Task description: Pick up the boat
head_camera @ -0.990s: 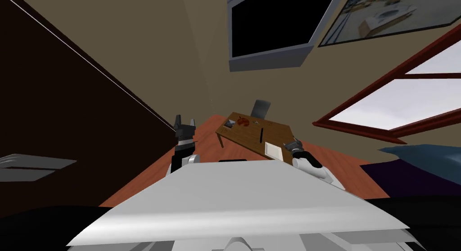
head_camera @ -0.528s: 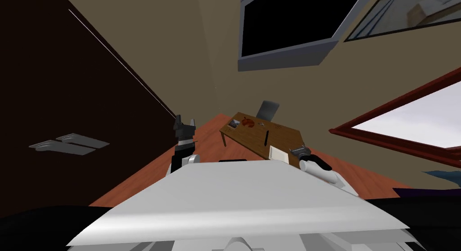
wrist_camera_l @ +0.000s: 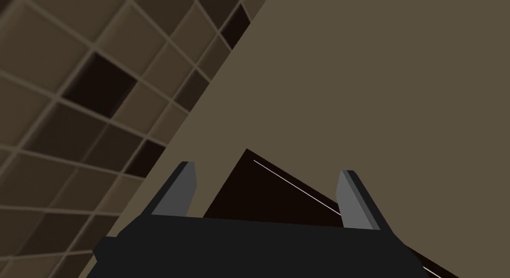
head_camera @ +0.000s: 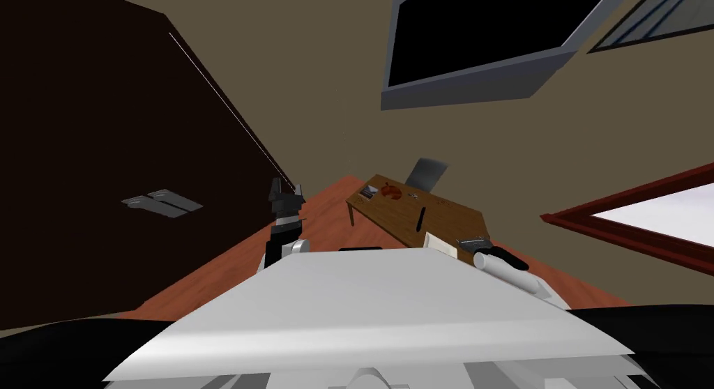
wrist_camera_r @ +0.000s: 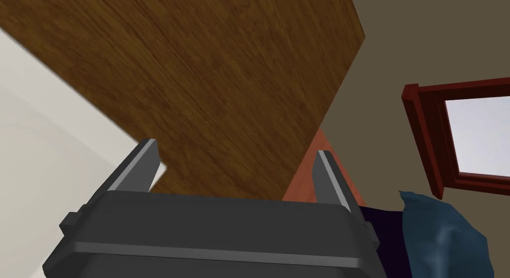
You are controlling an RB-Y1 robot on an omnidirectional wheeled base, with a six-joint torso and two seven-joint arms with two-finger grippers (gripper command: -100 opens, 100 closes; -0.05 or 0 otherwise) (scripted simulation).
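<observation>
Boat: the small reddish-brown thing (head_camera: 390,192) at the far end of the desk is probably it, though it is too small there to make out a hull.
Boat's neighbours: a small framed picture (head_camera: 367,192) lies just beside it toward the desk's corner, and a dark pen-like stick (head_camera: 421,218) lies further along the top toward me.
Desk: a brown wooden desk (head_camera: 453,212) stands ahead and to my right on the reddish floor (head_camera: 230,266), with a grey chair (head_camera: 427,174) behind its far edge.
White sheet: a pale flat sheet (head_camera: 439,242) sits at the near end of the desk, just beside the right gripper.
Right gripper: the right gripper (head_camera: 471,240) hangs over the near end of the desk, well apart from the boat. Its fingers (wrist_camera_r: 137,168) stand spread with nothing between them, over wood grain and the sheet's edge.
Left gripper: the left gripper (head_camera: 287,188) is raised above the floor, left of the desk and near the wardrobe. Its fingers (wrist_camera_l: 179,190) are parted and empty.
Wardrobe: a tall, very dark wardrobe (head_camera: 104,127) with two grey handles (head_camera: 162,202) lines my left side.
Wall: a dark screen in a grey frame (head_camera: 481,43) hangs above the desk, and a red-framed window (head_camera: 627,217) is to the right.
</observation>
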